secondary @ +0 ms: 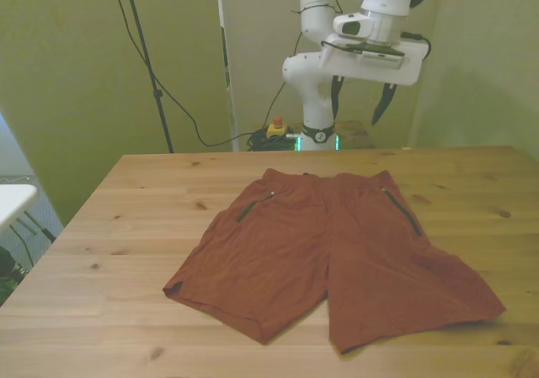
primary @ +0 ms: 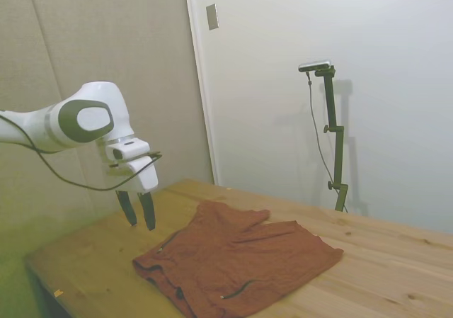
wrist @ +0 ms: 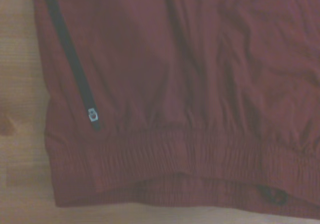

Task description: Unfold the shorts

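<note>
The rust-red shorts (secondary: 328,247) lie spread flat on the wooden table (secondary: 126,226), waistband toward the far edge and both legs fanned toward the near edge. Two dark pocket zippers (secondary: 254,207) show below the waistband. In the side view the shorts (primary: 237,258) lie flat with one leg tip curled up. My gripper (primary: 139,219) hangs open and empty in the air above the table, just beyond the waistband end; in the front view the gripper (secondary: 360,100) is above the far edge. The wrist view shows the waistband (wrist: 175,164) and one zipper (wrist: 75,69) close up.
Bare wood surrounds the shorts on every side, with wide room at the front view's left (secondary: 109,252). A white object (secondary: 13,201) sits off the table at the front view's left edge. Cables hang behind the far edge.
</note>
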Controlling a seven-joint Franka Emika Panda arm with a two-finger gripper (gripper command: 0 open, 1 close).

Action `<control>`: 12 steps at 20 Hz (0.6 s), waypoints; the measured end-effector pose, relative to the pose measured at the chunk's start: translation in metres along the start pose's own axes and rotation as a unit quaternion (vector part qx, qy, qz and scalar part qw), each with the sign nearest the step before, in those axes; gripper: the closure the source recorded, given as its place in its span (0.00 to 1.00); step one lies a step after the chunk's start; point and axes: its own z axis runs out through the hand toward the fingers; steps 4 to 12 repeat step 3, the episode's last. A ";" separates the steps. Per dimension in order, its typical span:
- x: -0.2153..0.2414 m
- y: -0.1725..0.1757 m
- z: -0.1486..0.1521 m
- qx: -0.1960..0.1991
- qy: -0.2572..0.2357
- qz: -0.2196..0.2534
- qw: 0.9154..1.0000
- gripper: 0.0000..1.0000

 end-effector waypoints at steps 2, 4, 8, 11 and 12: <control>-0.011 0.023 0.012 0.017 0.013 -0.005 1.000 0.00; -0.016 0.036 0.020 0.021 0.018 -0.003 1.000 0.00; -0.016 0.036 0.020 0.021 0.018 -0.003 1.000 0.00; -0.016 0.036 0.020 0.021 0.018 -0.003 1.000 0.00; -0.016 0.036 0.020 0.021 0.018 -0.003 1.000 0.00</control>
